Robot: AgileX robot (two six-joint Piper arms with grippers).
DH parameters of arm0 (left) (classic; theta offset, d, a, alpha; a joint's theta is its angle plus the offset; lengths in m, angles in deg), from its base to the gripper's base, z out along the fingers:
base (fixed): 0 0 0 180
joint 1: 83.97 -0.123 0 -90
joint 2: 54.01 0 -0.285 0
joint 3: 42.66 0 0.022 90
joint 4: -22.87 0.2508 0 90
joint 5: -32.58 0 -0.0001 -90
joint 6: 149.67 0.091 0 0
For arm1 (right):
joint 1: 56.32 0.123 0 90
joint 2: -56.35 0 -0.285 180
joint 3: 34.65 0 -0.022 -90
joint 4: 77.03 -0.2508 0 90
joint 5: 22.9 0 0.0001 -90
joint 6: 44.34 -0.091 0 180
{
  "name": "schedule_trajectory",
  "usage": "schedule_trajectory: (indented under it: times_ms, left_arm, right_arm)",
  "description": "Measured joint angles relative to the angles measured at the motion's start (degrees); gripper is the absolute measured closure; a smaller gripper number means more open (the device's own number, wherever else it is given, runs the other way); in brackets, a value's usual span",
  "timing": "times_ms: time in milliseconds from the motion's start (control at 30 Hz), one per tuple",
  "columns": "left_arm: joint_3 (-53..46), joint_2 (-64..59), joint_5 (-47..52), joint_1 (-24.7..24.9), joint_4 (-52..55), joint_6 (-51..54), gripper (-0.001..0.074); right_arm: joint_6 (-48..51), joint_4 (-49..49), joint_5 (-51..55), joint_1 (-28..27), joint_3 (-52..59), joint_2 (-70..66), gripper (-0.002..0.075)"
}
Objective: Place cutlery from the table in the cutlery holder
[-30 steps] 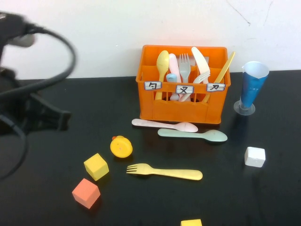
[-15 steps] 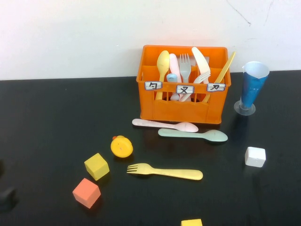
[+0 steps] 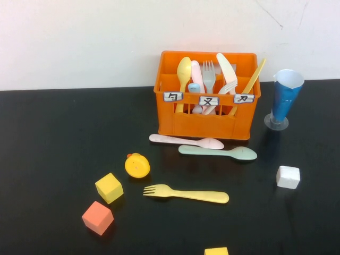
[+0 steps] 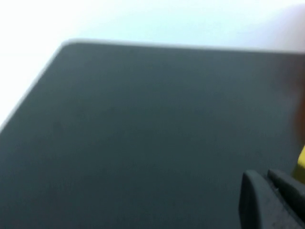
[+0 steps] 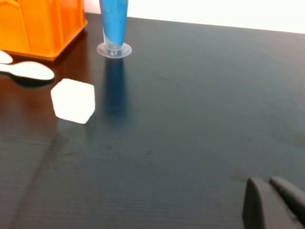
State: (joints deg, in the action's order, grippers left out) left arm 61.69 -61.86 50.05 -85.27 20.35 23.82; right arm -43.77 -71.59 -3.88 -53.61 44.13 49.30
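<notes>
The orange cutlery holder stands at the back of the black table with several forks, spoons and knives upright in it. A pink spoon and a mint spoon lie just in front of it. A pale yellow fork lies nearer the front. Neither arm shows in the high view. My left gripper is shut and empty over bare table. My right gripper is shut and empty over bare table, well away from the holder and the mint spoon's bowl.
A blue cone cup stands right of the holder. A white cube, a yellow duck toy, a yellow cube, an orange-pink cube and another yellow cube lie on the table.
My left arm, which stood over the table's left side, has pulled back out of the high view. The cutlery and toys have not moved.
</notes>
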Motion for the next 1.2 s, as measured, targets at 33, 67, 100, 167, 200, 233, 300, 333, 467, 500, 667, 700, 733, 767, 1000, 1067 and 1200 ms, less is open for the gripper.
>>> schedule_trajectory:
  times_ms: [33,67,100,167,200,233,300,333,467,500,667,700,733,767,1000,1067,1200]
  left_arm:
    - [-1.1,0.5,0.0,0.0,-0.3,0.0,0.0736]
    - [-2.1,0.6,0.2,0.0,-0.4,0.2,0.0736]
    - [-2.6,0.6,0.7,0.0,-0.6,0.3,0.0736]
    - [-2.8,0.6,1.1,0.0,-0.7,0.4,0.0736]
    - [-2.8,0.7,1.5,0.0,-0.8,0.6,0.0736]
    - [-2.8,0.7,1.6,0.0,-0.9,0.9,0.0736]
    - [-2.8,0.7,1.6,0.6,-1.0,1.9,0.0736]
    - [-2.8,0.7,1.6,1.2,-1.1,2.0,0.0736]
    - [-2.8,0.7,1.6,2.8,-1.2,2.4,0.0736]
    - [-2.8,0.7,1.6,3.2,-1.2,2.6,0.0736]
    - [-2.8,0.7,1.6,3.5,-1.4,2.6,0.0736]
    - [-2.8,0.7,1.6,3.5,-1.4,2.6,0.0736]
    - [-2.8,0.7,1.6,3.5,-1.4,2.6,0.0736]
    - [-2.8,0.7,1.6,3.5,-1.4,2.7,0.0736]
    - [-2.8,0.7,1.6,3.5,-1.5,2.7,0.0736]
    - [-2.8,0.7,1.6,3.5,-1.5,2.7,0.0736]
    - [-2.8,0.7,1.6,3.5,-1.5,2.7,0.0736]
  right_arm:
    - [0.0,0.0,0.0,0.0,0.0,0.0,0.0729]
    - [0.0,0.0,0.0,0.0,0.0,0.0,0.0729]
    - [0.0,0.0,0.0,0.0,0.0,0.0,0.0729]
    - [0.0,0.0,0.0,0.0,0.0,0.0,0.0729]
    - [0.0,0.0,0.0,0.0,0.0,0.0,0.0729]
    - [0.0,0.0,0.0,0.0,0.0,0.0,0.0729]
    - [0.0,0.0,0.0,0.0,0.0,0.0,0.0729]
    - [0.0,0.0,0.0,0.0,0.0,0.0,0.0729]
    - [0.0,0.0,0.0,0.0,0.0,0.0,0.0729]
    - [0.0,0.0,0.0,0.0,0.0,0.0,0.0729]
    - [0.0,0.0,0.0,0.0,0.0,0.0,0.0729]
    - [0.0,0.0,0.0,0.0,0.0,0.0,0.0729]
    - [0.0,0.0,0.0,0.0,0.0,0.0,0.0729]
    - [0.0,0.0,0.0,0.0,0.0,0.0,0.0729]
    - [0.0,0.0,0.0,0.0,0.0,0.0,0.0729]
    - [0.0,0.0,0.0,0.0,0.0,0.0,0.0729]
    - [0.0,0.0,0.0,0.0,0.0,0.0,0.0729]
